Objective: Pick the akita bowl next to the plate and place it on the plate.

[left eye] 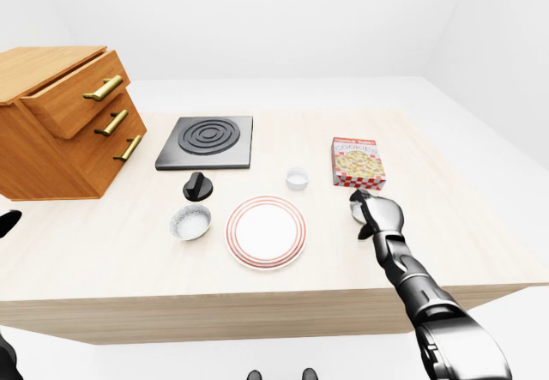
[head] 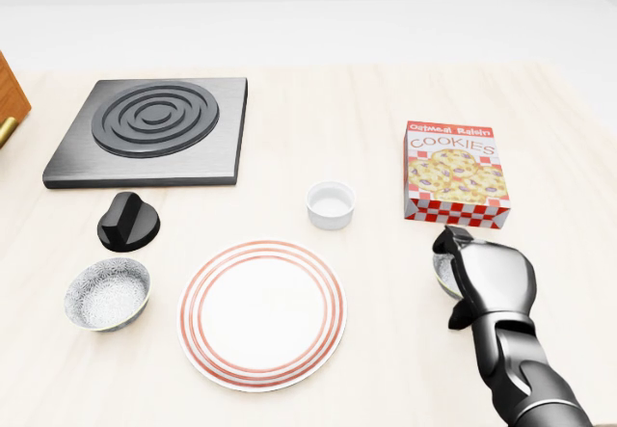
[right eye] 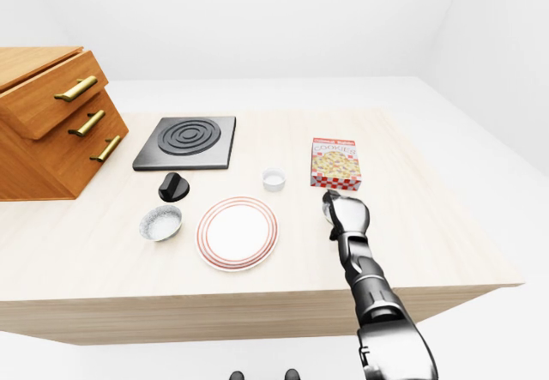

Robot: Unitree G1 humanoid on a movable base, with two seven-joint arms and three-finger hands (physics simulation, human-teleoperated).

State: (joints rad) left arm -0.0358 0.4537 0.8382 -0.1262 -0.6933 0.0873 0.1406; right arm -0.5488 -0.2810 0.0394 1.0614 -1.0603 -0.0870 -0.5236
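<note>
The right hand (head: pixel 482 278) reached in from the bottom right of the head view and sat over a small bowl (head: pixel 443 275) on the table (head: pixel 337 99), just right of the plate (head: pixel 261 313) and just below the cookie box (head: pixel 455 173). Only a sliver of that bowl's rim showed at the hand's left edge; the fingers (head: pixel 453 244) curled down over it, but whether they actually gripped it could not be told. A second bowl, the grey speckled one (head: pixel 107 293), stood just left of the plate and apart from it, untouched. The plate, white with red rings, lay empty near the bottom middle of the head view. A white ramekin (head: pixel 331 204) stood above the plate's upper right edge, between plate and box. A black knob (head: pixel 130 222) rested above the speckled bowl, and the black burner slab (head: pixel 149 130) lay above the knob. In the left-eye view a wooden drawer chest (left eye: pixel 60 123) stood at the table's left end, its top drawer pulled out. A dark bit of the left hand (left eye: pixel 7 222) showed at the left edge of that view, well away from everything on the table; its fingers could not be made out.
</note>
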